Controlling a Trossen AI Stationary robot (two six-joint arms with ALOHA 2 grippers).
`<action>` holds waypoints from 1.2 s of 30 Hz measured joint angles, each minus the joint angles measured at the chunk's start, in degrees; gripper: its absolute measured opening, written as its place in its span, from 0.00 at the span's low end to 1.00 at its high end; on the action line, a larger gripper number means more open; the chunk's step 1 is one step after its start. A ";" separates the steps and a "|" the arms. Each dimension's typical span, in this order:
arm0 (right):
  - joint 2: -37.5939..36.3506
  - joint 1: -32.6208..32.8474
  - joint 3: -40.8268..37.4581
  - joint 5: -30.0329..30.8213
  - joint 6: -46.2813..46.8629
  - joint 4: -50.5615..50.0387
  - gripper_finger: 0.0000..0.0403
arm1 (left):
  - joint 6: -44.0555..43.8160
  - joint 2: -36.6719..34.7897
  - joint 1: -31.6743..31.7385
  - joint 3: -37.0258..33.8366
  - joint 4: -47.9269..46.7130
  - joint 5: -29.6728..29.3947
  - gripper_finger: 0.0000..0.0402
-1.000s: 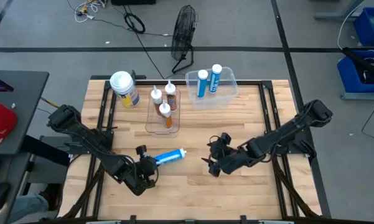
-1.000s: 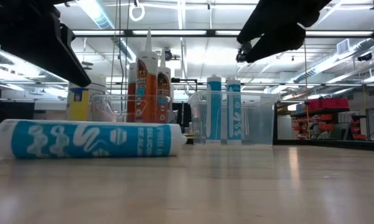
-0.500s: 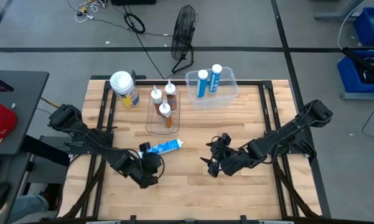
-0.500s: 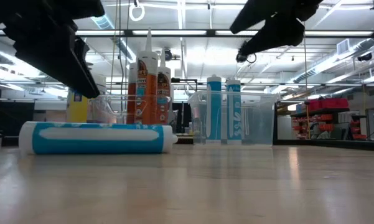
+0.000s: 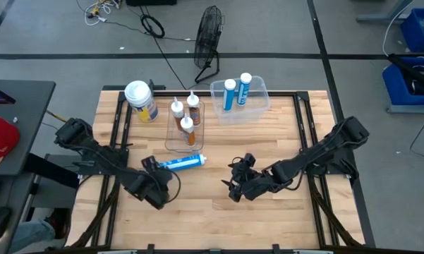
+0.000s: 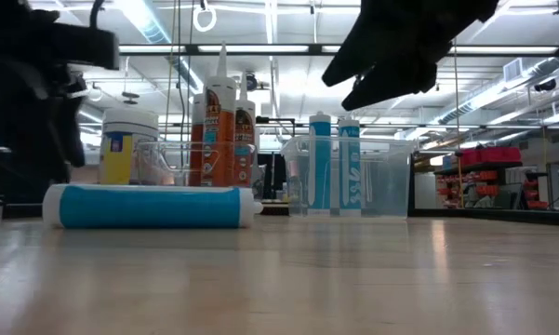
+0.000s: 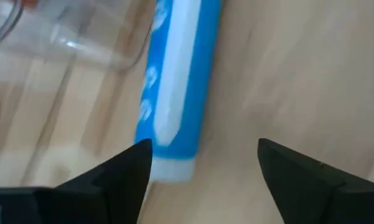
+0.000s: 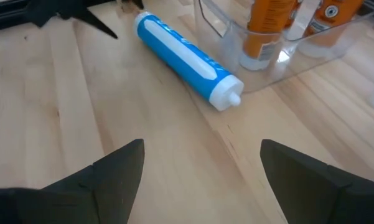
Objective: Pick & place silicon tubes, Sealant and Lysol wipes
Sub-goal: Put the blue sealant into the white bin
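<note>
Left end effector (image 5: pixel 155 185): low over the near-left part of the wooden table (image 5: pixel 219 222), fingers spread wide with nothing between them; in the left wrist view the flat end of the lying blue tube is seen just past the two fingers (image 7: pixel 115 177).
Right end effector (image 5: pixel 234 185): raised above the near middle of the table, fingers wide apart and empty, aimed toward the lying blue tube; in the low view it is seen hanging well clear of the table surface (image 6: pixel 391 56).
Lying blue tube (image 5: pixel 180 163): flat on the table, just in front of the narrow clear bin, white nozzle cap turned toward the table's middle, flat end toward the left end effector; it is not gripped by either arm. In the right wrist view its white cap (image 8: pixel 227 96) is seen just beside the bin's corner.
Narrow clear bin (image 5: pixel 171 141): behind the lying tube, with three orange nozzle-tipped sealant tubes (image 5: pixel 188 128) standing upright inside.
Lysol wipes (image 5: pixel 142 101): upright canister with a white lid and yellow-and-blue label, at the far-left part of the table, just left of the narrow bin and apart from it.
Large clear bin (image 5: pixel 259 102): at the far middle of the table, right of the narrow bin, with two blue tubes (image 5: pixel 237 92) standing upright inside.
Floor fan (image 5: pixel 209 32): on the floor beyond the table's far edge.
</note>
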 joint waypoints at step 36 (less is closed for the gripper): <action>1.64 -1.29 0.00 -2.64 -3.21 3.65 0.81 | 21.66 -0.26 11.98 -11.85 12.17 11.58 0.61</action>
